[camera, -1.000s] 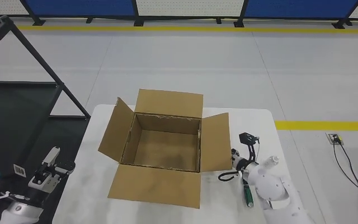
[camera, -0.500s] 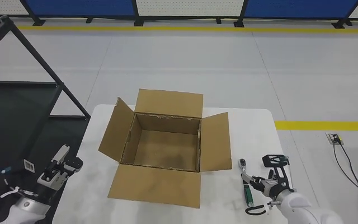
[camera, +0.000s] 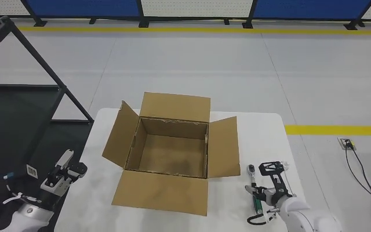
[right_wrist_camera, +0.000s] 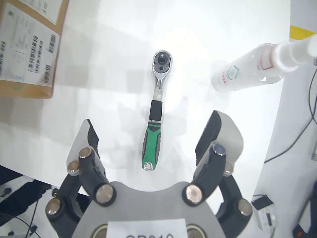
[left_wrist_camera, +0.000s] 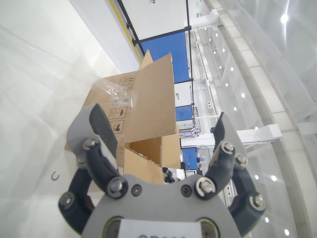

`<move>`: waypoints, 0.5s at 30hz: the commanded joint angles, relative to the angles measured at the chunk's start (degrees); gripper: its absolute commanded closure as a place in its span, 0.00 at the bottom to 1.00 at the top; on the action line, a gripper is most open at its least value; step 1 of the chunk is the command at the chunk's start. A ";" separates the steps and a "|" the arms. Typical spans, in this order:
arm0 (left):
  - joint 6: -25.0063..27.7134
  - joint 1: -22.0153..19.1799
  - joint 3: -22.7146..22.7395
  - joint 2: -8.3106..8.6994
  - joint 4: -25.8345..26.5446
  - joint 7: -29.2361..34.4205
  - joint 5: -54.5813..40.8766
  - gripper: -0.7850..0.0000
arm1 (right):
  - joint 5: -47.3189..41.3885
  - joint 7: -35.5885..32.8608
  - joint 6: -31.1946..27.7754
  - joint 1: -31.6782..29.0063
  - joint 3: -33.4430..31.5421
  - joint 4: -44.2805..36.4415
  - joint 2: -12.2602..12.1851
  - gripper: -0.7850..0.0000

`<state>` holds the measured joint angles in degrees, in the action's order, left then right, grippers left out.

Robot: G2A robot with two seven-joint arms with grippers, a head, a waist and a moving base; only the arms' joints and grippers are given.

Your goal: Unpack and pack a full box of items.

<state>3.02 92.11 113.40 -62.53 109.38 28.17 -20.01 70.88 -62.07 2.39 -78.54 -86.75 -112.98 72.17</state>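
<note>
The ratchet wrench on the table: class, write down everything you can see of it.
The ratchet wrench lies flat on the white table, nothing touching it. It has a shiny metal head with a square drive, a slim neck, a black collar and a green and grey grip. It sits between the cardboard box and a white spray bottle, apart from both. The right gripper hovers open above its handle.

White surface (camera: pixel 261 130). At middle: open cardboard box (camera: pixel 174 107), flaps spread. Toward near-right corner: green-handled ratchet (right_wrist_camera: pixel 156 110) lying flat; white bottle (right_wrist_camera: pixel 247 71) beside it, closer to right edge.
</note>
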 commanded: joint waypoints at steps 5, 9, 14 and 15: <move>0.23 -0.09 0.11 -0.04 -0.70 -0.04 -0.54 0.00 | 1.03 -4.87 1.71 6.92 3.25 7.00 0.22 0.13; 0.22 -0.27 0.40 -0.03 -0.86 0.18 -1.01 0.00 | 0.27 -5.49 2.30 9.08 3.26 10.30 0.24 0.47; 0.08 -0.50 0.47 0.01 -0.79 0.47 -0.75 0.00 | -1.77 -5.70 1.67 10.65 2.60 13.70 0.16 0.55; 0.04 -0.54 0.48 0.02 -0.79 0.51 -0.70 0.00 | -1.93 -5.64 1.50 10.90 2.61 14.23 0.14 0.55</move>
<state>3.10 91.60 113.89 -62.52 108.58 28.61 -20.82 69.11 -67.77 4.02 -67.88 -84.10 -99.31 72.33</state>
